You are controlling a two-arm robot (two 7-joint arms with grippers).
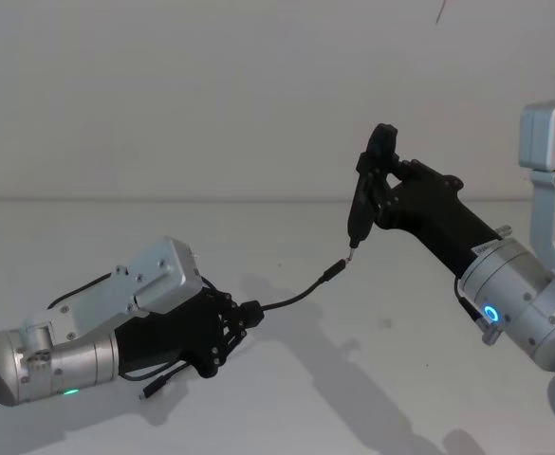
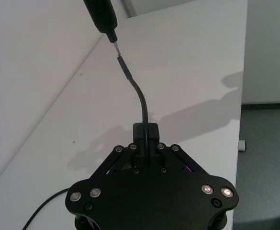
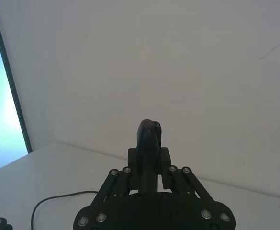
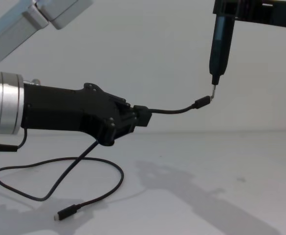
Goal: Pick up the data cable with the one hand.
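Reaching in from the left, the left gripper (image 1: 250, 313) hangs above the white desk (image 1: 381, 379) with its jaws pinching the black cable (image 4: 174, 110) a little behind one plug. That short free end curves up and to the right from the jaws, and its silver tip meets the metal tip of a slim black pen-like tool (image 1: 362, 204). The rest of the cable drops from under the gripper, loops across the desk on the near left and ends in a second plug (image 4: 67, 212) lying flat near the front edge.

The right gripper (image 1: 383, 185) comes in from the right, raised higher and farther back, with its jaws pressed against the pen-like tool, which points steeply downward. In the left wrist view the cable end (image 2: 137, 93) rises straight out from between the jaws to the tool tip (image 2: 115, 45). A green light glows on the left arm (image 1: 68, 391); a blue ring glows on the right arm (image 1: 490, 313).
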